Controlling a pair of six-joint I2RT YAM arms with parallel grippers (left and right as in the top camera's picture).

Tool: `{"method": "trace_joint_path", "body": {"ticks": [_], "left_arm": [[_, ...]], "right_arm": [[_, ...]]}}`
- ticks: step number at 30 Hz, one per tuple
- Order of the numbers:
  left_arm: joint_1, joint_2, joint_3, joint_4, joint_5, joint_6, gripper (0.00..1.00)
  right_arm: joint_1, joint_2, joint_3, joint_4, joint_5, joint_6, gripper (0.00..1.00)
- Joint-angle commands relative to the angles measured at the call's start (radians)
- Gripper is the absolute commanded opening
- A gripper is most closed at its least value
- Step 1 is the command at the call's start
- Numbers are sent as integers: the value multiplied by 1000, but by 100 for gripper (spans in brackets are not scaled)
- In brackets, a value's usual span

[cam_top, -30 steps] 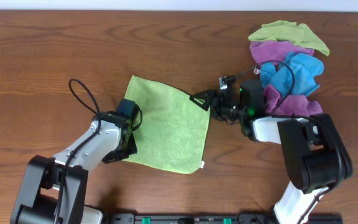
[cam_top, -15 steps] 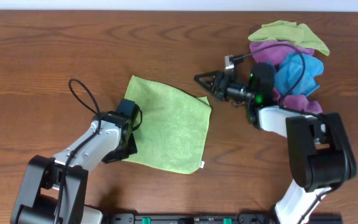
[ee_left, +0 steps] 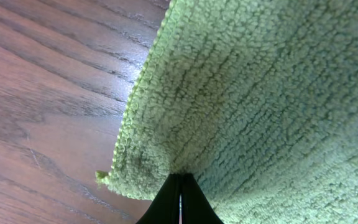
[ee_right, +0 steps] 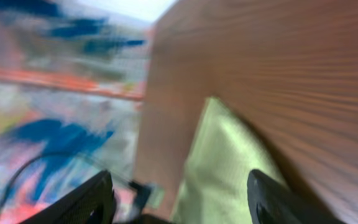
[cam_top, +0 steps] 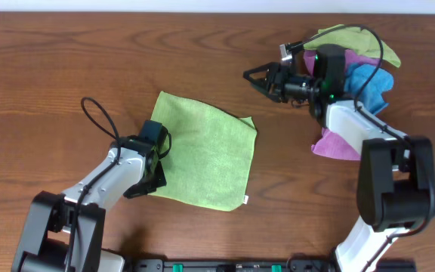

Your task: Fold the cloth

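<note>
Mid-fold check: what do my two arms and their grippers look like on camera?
The left arm and right arm have white shells with black joints. A black cable loops off each wrist. The left gripper and right gripper are black with tapered fingers. A green light glows near the right wrist.

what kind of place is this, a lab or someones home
Most likely a robot lab bench, not a home: a left arm and a right arm work at a wooden table, with one green cloth spread out and a pile of coloured cloths at the far right.
</note>
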Motion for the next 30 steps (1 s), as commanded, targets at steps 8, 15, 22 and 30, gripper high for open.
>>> {"method": "trace_joint_path", "body": {"ticks": [8,15,22,30], "left_arm": [[-10,72,184,24,150,90,6],[-10,72,297,-112,100,97,6],[-10,72,296,-268,36,97,6],[-10,72,272,-341,22,89,6]], "right_arm": [[0,7,179,-343,388,-378,34],[48,7,378,-726,563,-524,2],[197,8,351,-914,737,-578,1],[264,19,265,-898,793,-529,1]]}}
